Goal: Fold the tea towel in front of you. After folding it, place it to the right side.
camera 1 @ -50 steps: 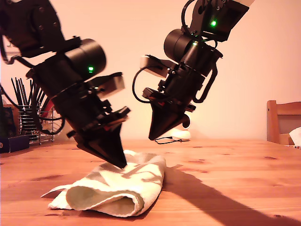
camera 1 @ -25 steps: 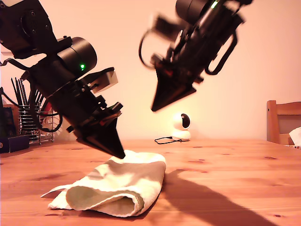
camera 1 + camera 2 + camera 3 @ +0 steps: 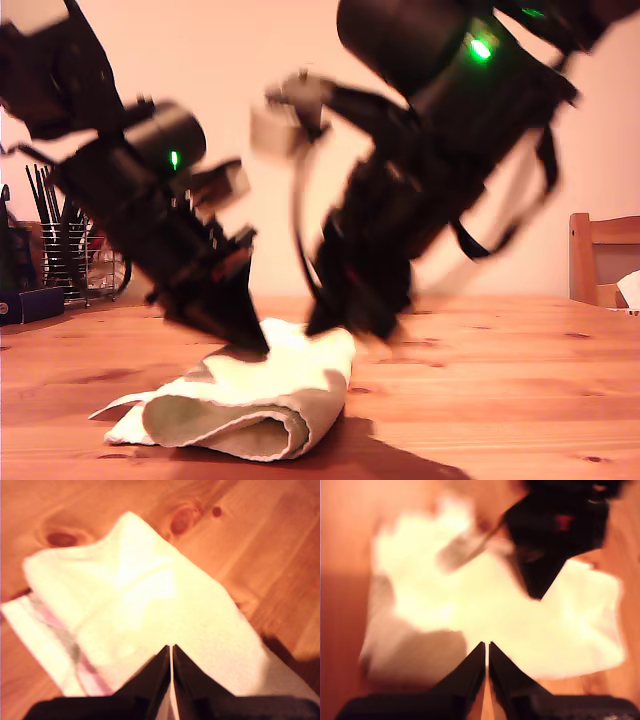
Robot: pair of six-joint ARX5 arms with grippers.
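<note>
The folded tea towel (image 3: 250, 400) lies on the wooden table (image 3: 500, 380), left of centre in the exterior view. My first gripper (image 3: 252, 342) has its jaws pressed together, tip on the towel's top. The first wrist view alone shows a pink stripe. My second gripper (image 3: 345, 325), motion-blurred, is likewise clenched just beside the towel's far right edge.

arm on exterior view's right swings down from high | its tip now at tea towel (image 3: 250, 400) far edge | motion-blurred
</note>
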